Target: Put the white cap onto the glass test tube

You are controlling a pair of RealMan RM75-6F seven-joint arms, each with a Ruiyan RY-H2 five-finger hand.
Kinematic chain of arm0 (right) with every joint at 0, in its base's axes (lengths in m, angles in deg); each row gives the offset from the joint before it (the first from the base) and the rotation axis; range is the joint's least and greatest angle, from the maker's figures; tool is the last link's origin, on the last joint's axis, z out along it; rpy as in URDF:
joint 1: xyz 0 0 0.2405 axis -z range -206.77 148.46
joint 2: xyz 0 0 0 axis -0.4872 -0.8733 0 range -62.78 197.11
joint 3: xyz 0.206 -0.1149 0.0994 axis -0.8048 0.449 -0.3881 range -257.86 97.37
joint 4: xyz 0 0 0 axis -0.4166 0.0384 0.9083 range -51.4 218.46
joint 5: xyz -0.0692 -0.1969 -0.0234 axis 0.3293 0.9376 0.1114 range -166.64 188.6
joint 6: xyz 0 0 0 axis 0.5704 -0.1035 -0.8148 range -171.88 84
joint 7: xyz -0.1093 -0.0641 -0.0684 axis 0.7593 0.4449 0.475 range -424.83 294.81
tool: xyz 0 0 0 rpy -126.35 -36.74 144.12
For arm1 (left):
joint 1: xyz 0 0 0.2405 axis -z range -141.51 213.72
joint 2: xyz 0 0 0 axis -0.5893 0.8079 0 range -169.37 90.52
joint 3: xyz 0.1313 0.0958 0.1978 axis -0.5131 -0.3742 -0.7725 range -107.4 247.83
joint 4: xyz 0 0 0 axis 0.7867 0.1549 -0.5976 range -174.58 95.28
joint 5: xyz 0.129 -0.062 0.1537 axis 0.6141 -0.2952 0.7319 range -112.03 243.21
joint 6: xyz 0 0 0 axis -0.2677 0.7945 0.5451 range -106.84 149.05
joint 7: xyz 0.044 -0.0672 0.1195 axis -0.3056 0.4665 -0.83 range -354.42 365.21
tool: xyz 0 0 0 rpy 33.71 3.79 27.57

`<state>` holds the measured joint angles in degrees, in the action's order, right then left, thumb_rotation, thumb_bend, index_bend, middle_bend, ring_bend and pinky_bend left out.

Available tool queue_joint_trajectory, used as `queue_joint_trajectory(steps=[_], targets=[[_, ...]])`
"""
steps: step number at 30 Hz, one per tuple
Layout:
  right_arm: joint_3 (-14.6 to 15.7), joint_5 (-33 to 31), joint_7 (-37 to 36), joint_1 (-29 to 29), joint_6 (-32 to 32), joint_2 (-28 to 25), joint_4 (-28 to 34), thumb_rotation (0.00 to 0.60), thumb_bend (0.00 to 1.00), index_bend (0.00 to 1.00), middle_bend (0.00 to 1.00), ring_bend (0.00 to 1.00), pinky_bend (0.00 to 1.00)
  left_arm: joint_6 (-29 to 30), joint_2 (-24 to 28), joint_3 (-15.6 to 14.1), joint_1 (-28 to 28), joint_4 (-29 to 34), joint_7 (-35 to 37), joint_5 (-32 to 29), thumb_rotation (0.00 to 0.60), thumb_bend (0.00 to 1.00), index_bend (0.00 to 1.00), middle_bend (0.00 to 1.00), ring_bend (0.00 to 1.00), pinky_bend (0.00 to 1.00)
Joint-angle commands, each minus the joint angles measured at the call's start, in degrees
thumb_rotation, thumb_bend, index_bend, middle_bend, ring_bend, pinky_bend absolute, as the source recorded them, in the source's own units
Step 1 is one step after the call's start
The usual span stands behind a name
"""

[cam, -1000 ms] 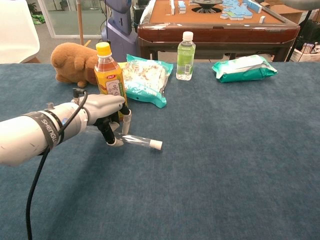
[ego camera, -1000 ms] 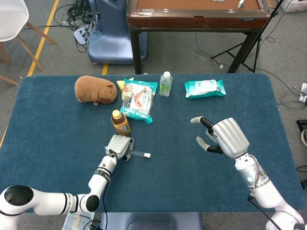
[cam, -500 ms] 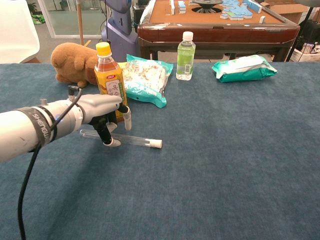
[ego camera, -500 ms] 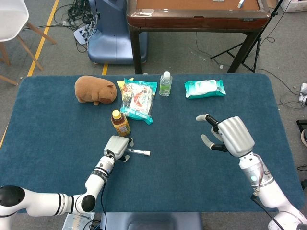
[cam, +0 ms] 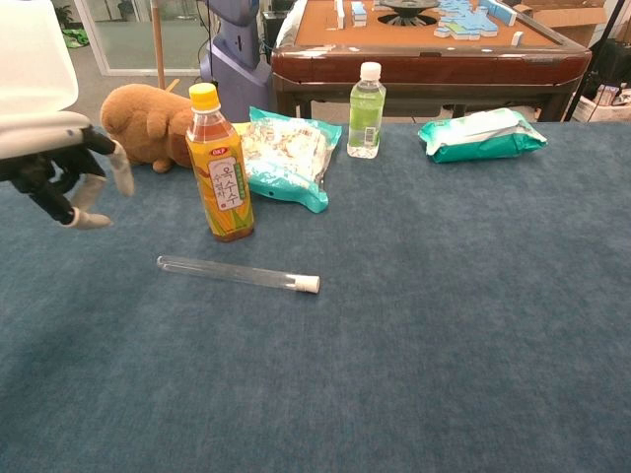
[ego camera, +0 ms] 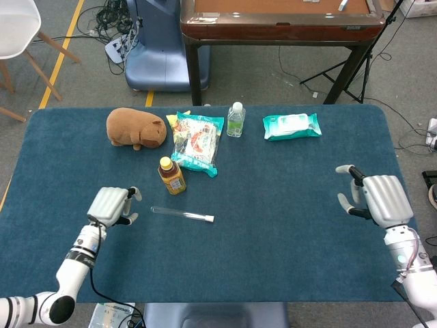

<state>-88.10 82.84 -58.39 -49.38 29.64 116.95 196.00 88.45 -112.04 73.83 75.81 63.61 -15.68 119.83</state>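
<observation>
Head view: glass test tube (ego camera: 181,214) flat on the blue table (ego camera: 273,205), white cap (ego camera: 209,219) already on its right end, just below the tea bottle (ego camera: 171,175). Left hand (ego camera: 111,206) well left of the tube, apart from it, fingers loosely curled and holding nothing. Right hand (ego camera: 374,199) far to the right near the table edge, fingers apart, empty. Further back: plush toy (ego camera: 135,128), snack bag (ego camera: 197,142), water bottle (ego camera: 235,119), wipes pack (ego camera: 291,126).

Chest view: test tube (cam: 237,273) lying in front of the tea bottle (cam: 221,165), capped end (cam: 310,285) pointing right. Left hand (cam: 69,168) at the left edge, raised above the cloth, clear of the tube, fingers bent, nothing gripped. Right hand out of this view.
</observation>
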Motion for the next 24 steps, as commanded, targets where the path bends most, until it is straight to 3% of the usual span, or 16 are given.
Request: queue_joint_trajectory(steps=[1,6,11,18,24], targets=[[1.12,-1.15,1.06,1.95,1.59,0.74,-2.34,0.6,0.36,0.3,0.58,0.61,0.76,5.93,3.17,-1.8,-5.08,-2.66,5.1,6.77,0.6,0.26,0.43,0.63,0.63,0.8],[3.18,1.4,4.24,4.82,5.41,4.29,-8.2,0.6,0.36,0.28,0.41,0.42,0.59,11.29,4.45,-3.35,-10.41,-6.07,9.52,12.66,0.6,0.26,0.37,0.45,0.46,0.54],[4.2,5.85,7.71,7.07,10.62,9.0,-14.56,0.6,0.36,0.27,0.37,0.37,0.56,16.87,2.67,-4.92,-14.91,-10.26,11.28,18.94,0.6,0.26,0.33,0.32,0.31,0.31],[4.46,6.6,5.38,8.96,11.43,10.84,-16.61,0.6,0.36,0.27,0.37,0.37,0.56,20.93,0.9,-4.92,-19.4,-12.3,11.78,21.61,0.6,0.26,0.32,0.32,0.31,0.29],[3.85,4.64,0.05,9.54,8.7,9.44,-16.15,0.6,0.36,0.27,0.37,0.37,0.56,20.64,1.1,-4.86,-21.47,-11.34,11.45,22.43,0.6,0.26,0.32,0.32,0.31,0.29]])
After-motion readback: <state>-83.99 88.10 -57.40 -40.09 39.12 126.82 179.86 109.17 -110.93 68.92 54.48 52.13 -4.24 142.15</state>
